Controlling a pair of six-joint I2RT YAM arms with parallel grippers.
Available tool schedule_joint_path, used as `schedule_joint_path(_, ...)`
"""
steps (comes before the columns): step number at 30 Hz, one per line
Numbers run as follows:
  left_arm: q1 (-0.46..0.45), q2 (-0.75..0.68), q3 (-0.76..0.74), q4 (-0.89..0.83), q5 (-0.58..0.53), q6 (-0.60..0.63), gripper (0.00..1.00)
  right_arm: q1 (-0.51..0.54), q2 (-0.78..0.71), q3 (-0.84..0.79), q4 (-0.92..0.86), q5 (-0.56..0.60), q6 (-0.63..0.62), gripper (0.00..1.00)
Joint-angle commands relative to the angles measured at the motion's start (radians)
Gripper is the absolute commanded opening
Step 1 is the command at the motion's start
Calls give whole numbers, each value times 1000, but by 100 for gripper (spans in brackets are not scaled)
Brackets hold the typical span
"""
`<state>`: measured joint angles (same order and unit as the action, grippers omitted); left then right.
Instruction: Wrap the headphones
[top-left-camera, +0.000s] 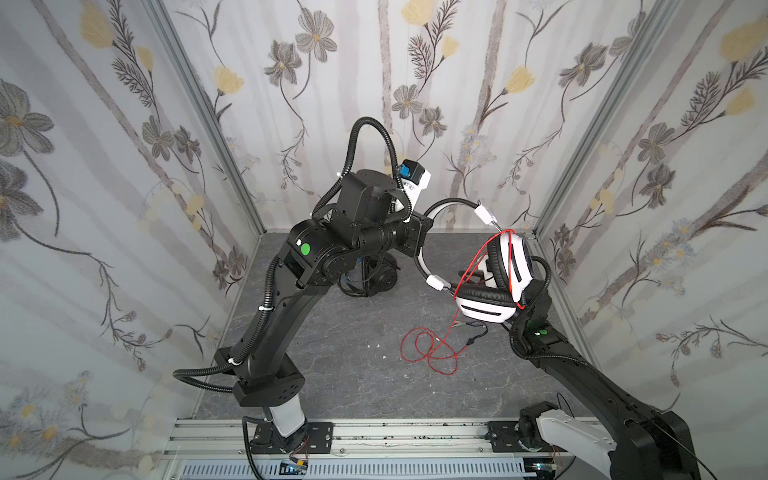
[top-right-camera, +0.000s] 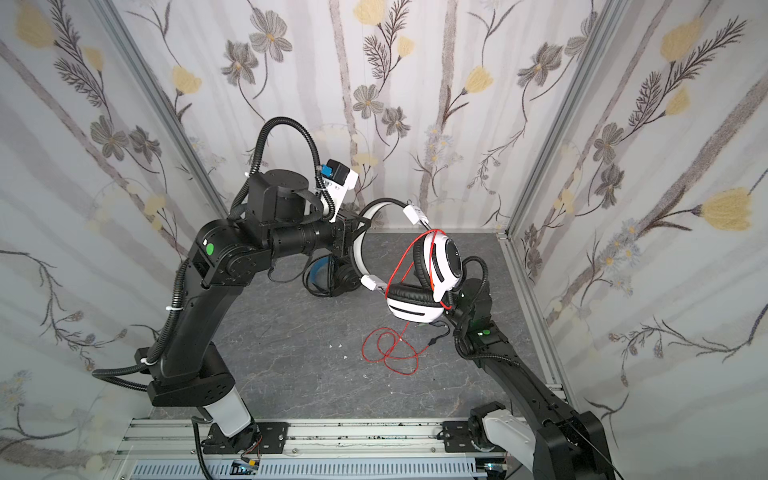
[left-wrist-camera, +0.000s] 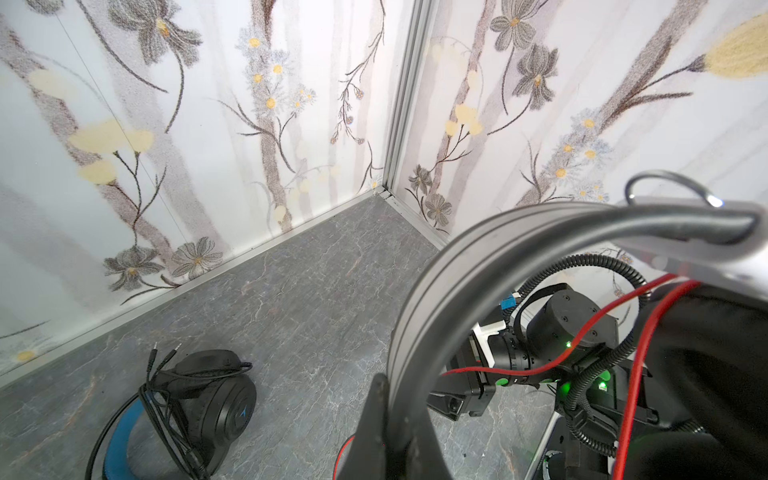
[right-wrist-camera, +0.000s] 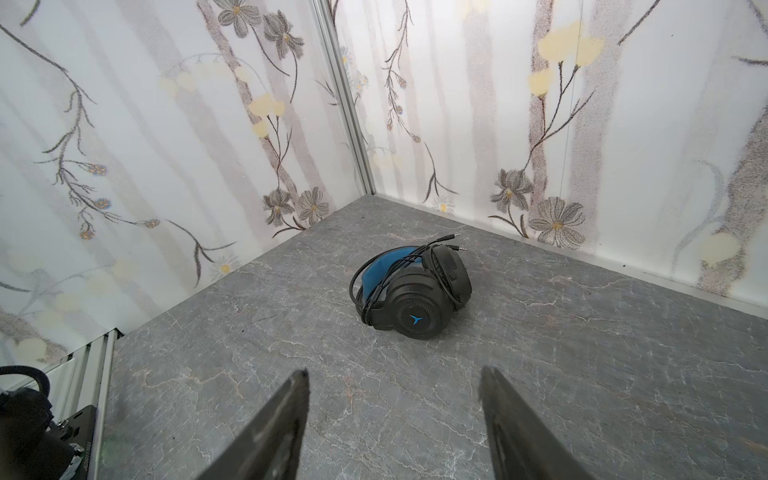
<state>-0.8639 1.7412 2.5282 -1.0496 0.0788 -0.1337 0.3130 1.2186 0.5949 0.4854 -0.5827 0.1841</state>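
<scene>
Right arm (top-left-camera: 590, 378) sits nearest in both top views, rising from the near rail (top-left-camera: 374, 436) toward the middle right. Grey marbled table (top-left-camera: 332, 365) fills the floor, with flowered walls (top-left-camera: 124, 166) on three sides. Left arm (top-left-camera: 286, 303) arches up high from the near left, wrist turned toward the middle. White headphones (top-left-camera: 484, 309) with black pads are up off the table, right of centre. Their headband (top-left-camera: 440, 204) curves back to the left arm's wrist and the ear cups hang right over the right arm's wrist; touching or not, cannot tell. Black headphones (right-wrist-camera: 415, 299) with a blue inner band lie on the table toward the back, left of the white pair, half hidden behind the left arm in both top views. Black cable (right-wrist-camera: 354, 286) is bundled round them, plugs (right-wrist-camera: 451, 237) sticking out. Red cable (top-left-camera: 432, 353) drapes over the upper white cup, drops down and lies in loose loops on the table below the cups. Left gripper (left-wrist-camera: 392, 415) is clamped tight on the white headband, seen in the left wrist view. Right gripper (right-wrist-camera: 395, 370) has jaws well apart with nothing between them, pointed at bare table with the black pair ahead; it is partly hidden behind the white cups in both top views.
</scene>
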Motion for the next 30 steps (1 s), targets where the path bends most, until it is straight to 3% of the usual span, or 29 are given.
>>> schedule_joint_path(1, 1, -4, 6, 117, -2, -55, 0, 1, 24, -20, 125, -35, 76, 64)
schedule_joint_path(10, 15, -7, -7, 215, -10, -100, 0, 12, 56, -84, 203, -34, 155, 53)
schedule_joint_path(17, 26, -43, -85, 348, -91, -147, 0, 20, 65, -77, 138, -6, 126, 27)
schedule_joint_path(24, 56, -119, -275, 608, -210, -246, 0, 21, 46, -47, 31, 41, 84, 8)
schedule_joint_path(27, 59, -121, -308, 672, -275, -286, 0, 20, 56, 4, -99, 98, 36, 1)
schedule_joint_path(30, 59, -113, -332, 710, -352, -343, 0, 19, 82, 68, -247, 128, -28, 0)
